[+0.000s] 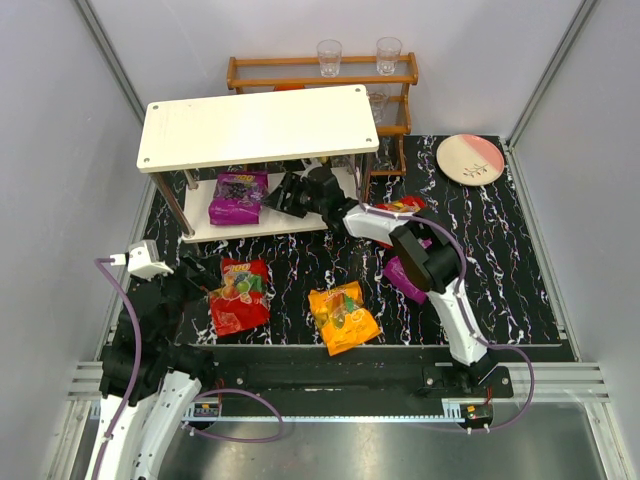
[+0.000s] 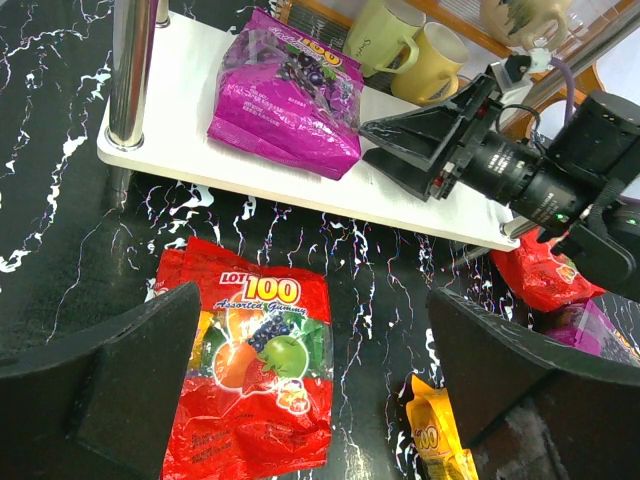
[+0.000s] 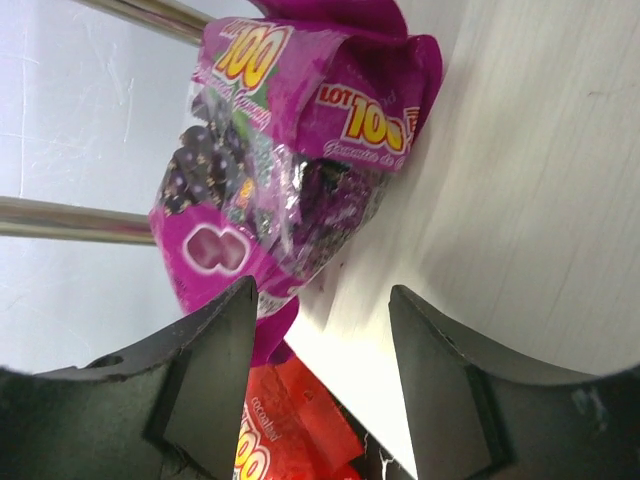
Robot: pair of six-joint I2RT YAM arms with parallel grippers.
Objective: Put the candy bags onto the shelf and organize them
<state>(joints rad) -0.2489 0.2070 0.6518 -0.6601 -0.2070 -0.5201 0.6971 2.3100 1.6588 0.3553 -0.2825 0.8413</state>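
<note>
Right jaws: apart and empty, reaching in under the top board of the shelf [image 1: 258, 125]. Just ahead of them a purple bag [image 3: 270, 170] lies flat on the lower board [image 3: 540, 180], touching neither side. I judge it placed: it sits at the end of the board ahead of the jaws, so the bare stretch beside them can take the others in a row.

Left jaws: apart and empty, hanging above the counter [image 1: 500, 260]. Directly beneath them, framed between both sides, a red bag [image 2: 250, 380] lies face up and clear of its neighbours, which makes it the natural next pick. Past the right side of these jaws an orange bag [image 2: 435, 440] lies on the counter, apart from the red one.

Under my right arm, well behind its jaws, a second purple bag [image 1: 405, 275] and a second red bag [image 1: 400, 206] lie on the counter, partly hidden. By my reading, one bag of five is shelved. The shelf's open side faces both jaws, so each bag could slide in flat.
</note>
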